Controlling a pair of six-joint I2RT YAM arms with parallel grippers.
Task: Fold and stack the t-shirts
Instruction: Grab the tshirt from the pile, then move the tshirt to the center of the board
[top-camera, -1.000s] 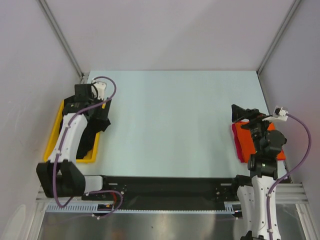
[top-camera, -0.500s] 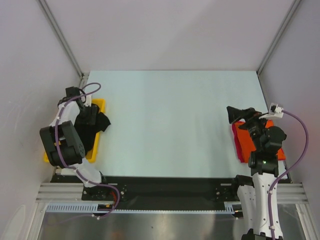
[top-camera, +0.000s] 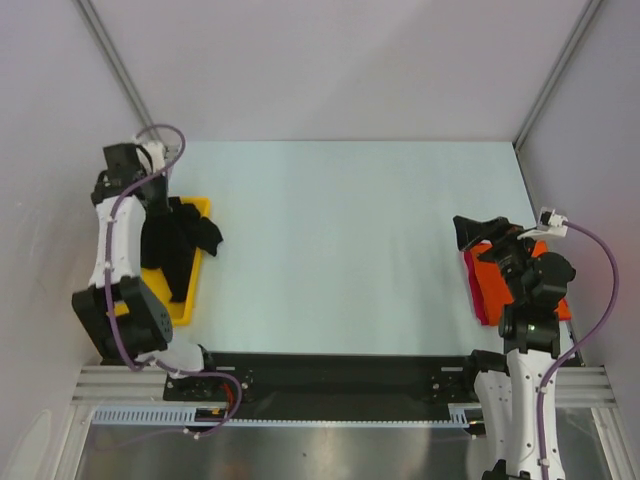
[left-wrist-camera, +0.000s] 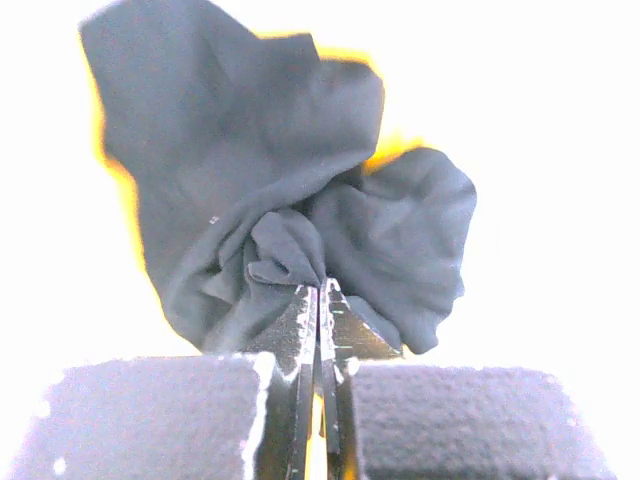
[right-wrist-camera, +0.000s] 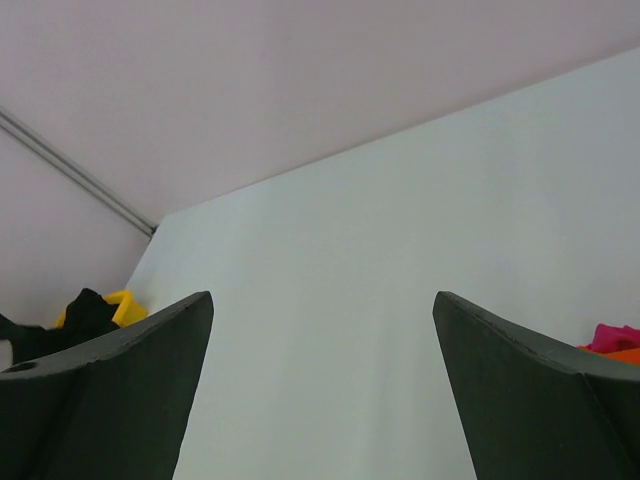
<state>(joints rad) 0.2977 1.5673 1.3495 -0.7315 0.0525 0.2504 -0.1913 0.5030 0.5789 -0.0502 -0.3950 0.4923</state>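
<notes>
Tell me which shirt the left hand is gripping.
The black t-shirt, crumpled over the yellow tray; the orange-red shirts lie by the right arm.

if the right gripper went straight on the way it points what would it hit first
Probably the far wall; nothing stands ahead of the open right gripper. The black t-shirt sits off-line, left.

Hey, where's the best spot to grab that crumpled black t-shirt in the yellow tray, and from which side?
Pinch a raised wrinkle near the middle of the black t-shirt, coming down from above. It lies bunched in the yellow tray, no flat edge showing, so a ridge is probably easiest. The left hand is shut on such a fold.
</notes>
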